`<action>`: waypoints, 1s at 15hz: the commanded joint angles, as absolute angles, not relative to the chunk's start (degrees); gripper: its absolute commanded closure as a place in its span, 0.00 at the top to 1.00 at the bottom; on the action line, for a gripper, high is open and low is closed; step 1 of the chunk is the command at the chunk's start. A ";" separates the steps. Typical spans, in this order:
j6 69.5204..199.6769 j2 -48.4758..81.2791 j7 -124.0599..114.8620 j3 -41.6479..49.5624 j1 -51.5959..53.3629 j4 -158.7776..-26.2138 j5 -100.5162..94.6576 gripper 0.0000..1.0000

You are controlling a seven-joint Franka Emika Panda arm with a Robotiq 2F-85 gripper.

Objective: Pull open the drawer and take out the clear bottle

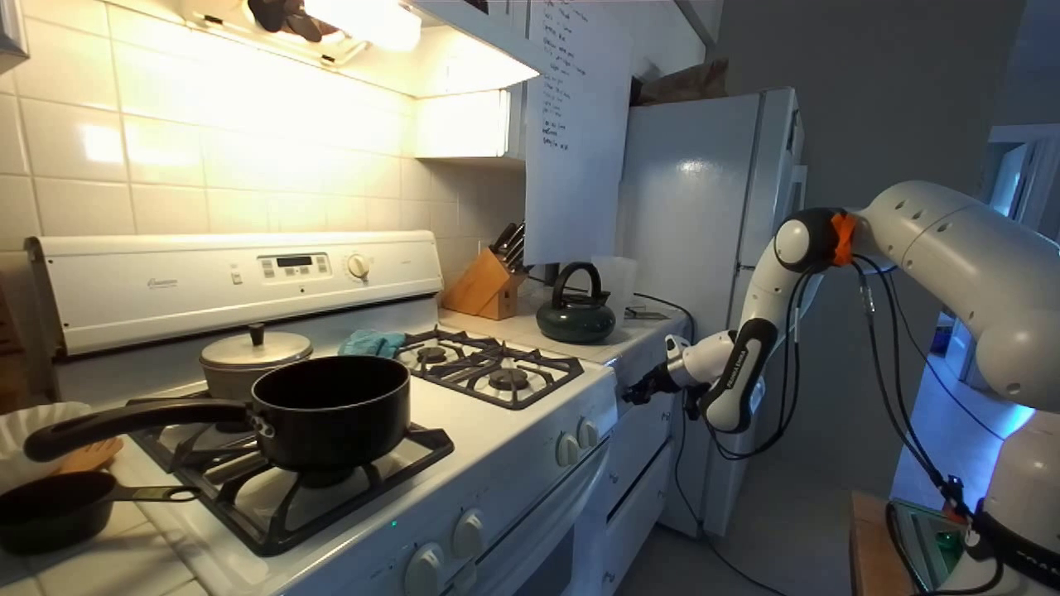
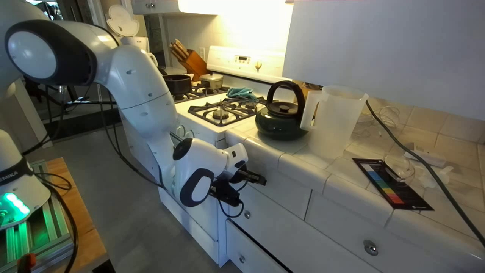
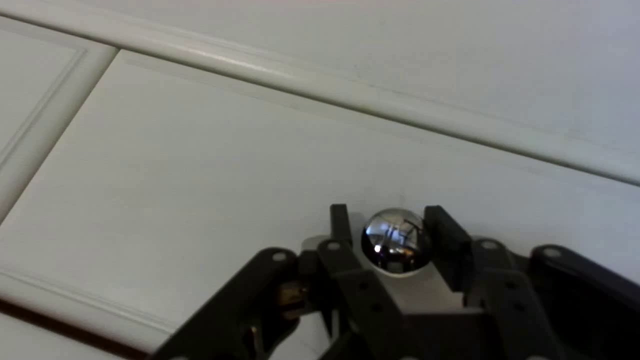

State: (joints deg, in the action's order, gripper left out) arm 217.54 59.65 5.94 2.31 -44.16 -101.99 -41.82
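Observation:
The drawer (image 3: 200,150) has a flat white front and sits closed beneath the countertop, beside the stove; its front also shows in an exterior view (image 2: 286,189). A round chrome knob (image 3: 396,241) stands out from it. My gripper (image 3: 387,215) reaches around this knob, one finger on each side. In the wrist view the right finger (image 3: 447,245) overlaps or touches the knob's edge, while a narrow gap separates the left finger (image 3: 340,222) from it. The jaws stand partly apart. The clear bottle is out of the wrist view.
On the counter above are a dark green kettle (image 2: 282,121), a frosted pitcher (image 2: 333,121) and a colour chart (image 2: 392,184). The stove (image 1: 489,397) adjoins the drawer, its control knobs (image 1: 567,449) projecting. A dark gap runs above a lower drawer (image 2: 248,246). A black cable (image 1: 679,463) hangs nearby.

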 commanded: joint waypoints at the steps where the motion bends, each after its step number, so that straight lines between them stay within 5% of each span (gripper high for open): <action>1: 216.07 60.52 4.05 0.75 -45.55 -100.30 -43.85 0.15; 15: 223.08 57.10 4.08 9.05 -41.29 -113.40 -41.00 0.11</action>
State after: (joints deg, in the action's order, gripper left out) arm 221.42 59.17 3.85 5.56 -42.55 -104.65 -41.88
